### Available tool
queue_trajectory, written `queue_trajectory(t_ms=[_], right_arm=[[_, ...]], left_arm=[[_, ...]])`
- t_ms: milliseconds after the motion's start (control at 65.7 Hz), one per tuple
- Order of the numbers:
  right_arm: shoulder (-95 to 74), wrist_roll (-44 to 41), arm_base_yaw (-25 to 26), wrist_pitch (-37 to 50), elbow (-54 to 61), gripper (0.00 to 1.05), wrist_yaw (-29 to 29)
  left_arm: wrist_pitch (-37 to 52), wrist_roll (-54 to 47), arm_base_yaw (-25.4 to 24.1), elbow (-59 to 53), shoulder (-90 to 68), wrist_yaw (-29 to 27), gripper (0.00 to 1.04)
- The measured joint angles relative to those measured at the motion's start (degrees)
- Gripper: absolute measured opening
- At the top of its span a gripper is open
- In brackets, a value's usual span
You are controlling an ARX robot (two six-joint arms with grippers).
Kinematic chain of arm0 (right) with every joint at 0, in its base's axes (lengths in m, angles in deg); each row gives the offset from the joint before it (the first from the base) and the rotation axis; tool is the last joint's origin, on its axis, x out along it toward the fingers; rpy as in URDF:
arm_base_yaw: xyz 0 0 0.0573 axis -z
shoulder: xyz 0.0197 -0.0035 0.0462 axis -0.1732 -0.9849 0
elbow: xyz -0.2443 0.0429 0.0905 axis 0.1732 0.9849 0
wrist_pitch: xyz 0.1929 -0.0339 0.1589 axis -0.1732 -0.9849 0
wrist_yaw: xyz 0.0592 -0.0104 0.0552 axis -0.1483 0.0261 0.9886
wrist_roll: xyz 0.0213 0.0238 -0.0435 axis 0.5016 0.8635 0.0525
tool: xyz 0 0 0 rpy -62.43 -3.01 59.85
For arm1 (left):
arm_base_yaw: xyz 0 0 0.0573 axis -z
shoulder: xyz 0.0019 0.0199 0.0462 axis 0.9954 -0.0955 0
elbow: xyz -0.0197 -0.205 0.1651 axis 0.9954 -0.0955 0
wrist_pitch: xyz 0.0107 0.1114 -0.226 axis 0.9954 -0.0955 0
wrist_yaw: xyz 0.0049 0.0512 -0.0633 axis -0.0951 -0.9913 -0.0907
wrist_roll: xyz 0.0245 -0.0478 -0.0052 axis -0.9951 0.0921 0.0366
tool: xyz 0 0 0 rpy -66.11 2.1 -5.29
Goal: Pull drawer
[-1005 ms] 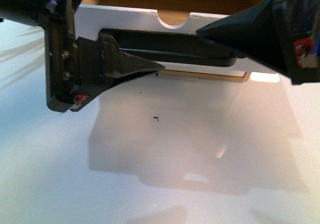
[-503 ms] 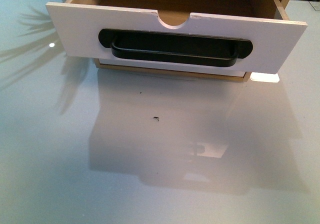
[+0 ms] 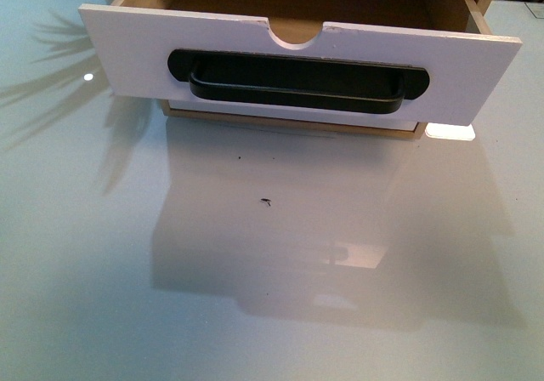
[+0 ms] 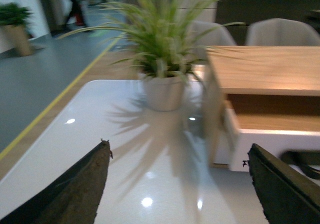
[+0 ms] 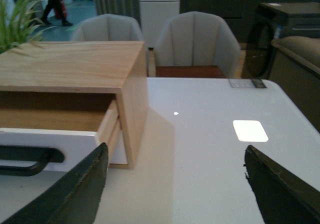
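The drawer [image 3: 127,54] stands pulled out of its wooden cabinet toward me, white front facing, with the long black bar handle [image 3: 297,88] in its dark oval recess and a semicircular notch in the top edge. Neither arm shows in the front view. In the left wrist view my left gripper [image 4: 177,151] is open, off to the cabinet's left side, with the drawer front [image 4: 270,144] beyond one finger. My right gripper [image 5: 175,154] is open on the cabinet's right side, the drawer [image 5: 50,141] and its handle [image 5: 27,159] beside one finger. Nothing is between either pair of fingers.
The wooden cabinet [image 5: 75,66] sits on a glossy white table [image 3: 272,270]. A potted spiky plant [image 4: 162,74] stands left of the cabinet. Grey chairs [image 5: 197,36] line the table's far side. A small dark speck [image 3: 267,201] lies in front of the drawer.
Two seconds ago both grippers hung in front of the drawer handle in the front view; they have since withdrawn out of that view. The drawer stays pulled out.
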Motion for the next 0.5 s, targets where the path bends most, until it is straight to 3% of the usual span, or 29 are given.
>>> queue_trajectory(t_ms=[183, 335, 350, 503], right_arm=[[2.5, 0.0, 0.1, 0.0, 2.7, 0.35, 0.5], [10.2, 0.0, 0.1, -6.3, 3.9, 0.05, 0.5], [10.5, -0.1, 0.1, -6.3, 4.0, 0.02, 0.5], [11.5, 0.1, 0.1, -6.3, 5.1, 0.02, 0.5]], left_arm=[[-1.3, 0.5, 0.1, -2.3, 3.3, 0.0, 0.34], [-2.9, 0.5, 0.1, -3.7, 6.2, 0.0, 0.04], [-3.1, 0.8, 0.1, -3.8, 6.7, 0.1, 0.03], [-4.8, 0.8, 0.1, -4.6, 9.2, 0.0, 0.03]])
